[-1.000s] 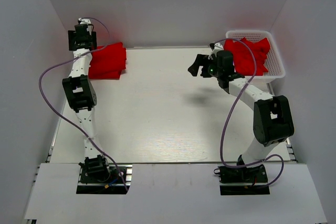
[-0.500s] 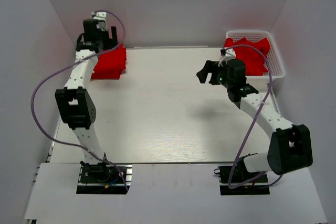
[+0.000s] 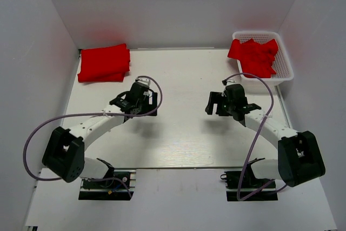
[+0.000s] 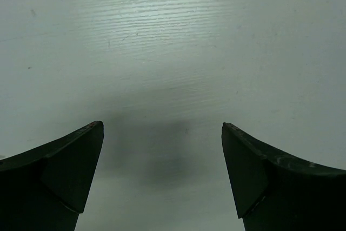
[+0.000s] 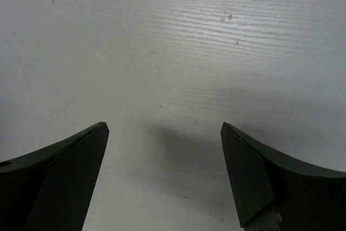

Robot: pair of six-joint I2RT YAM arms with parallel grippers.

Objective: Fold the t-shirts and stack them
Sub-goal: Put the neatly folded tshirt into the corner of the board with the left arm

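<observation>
A stack of folded red t-shirts lies at the table's far left corner. More crumpled red t-shirts fill the white basket at the far right. My left gripper is open and empty over bare table left of centre; in its wrist view only white tabletop shows between the jaws. My right gripper is open and empty over bare table right of centre; its wrist view also shows only tabletop. No shirt lies between the grippers.
White walls close the table on the left, back and right. The arm bases stand at the near edge, with purple cables looping beside each arm.
My left gripper has come away from the folded stack at the far left to the table's middle. My right gripper has moved from beside the basket down toward the middle. Both stay open.
</observation>
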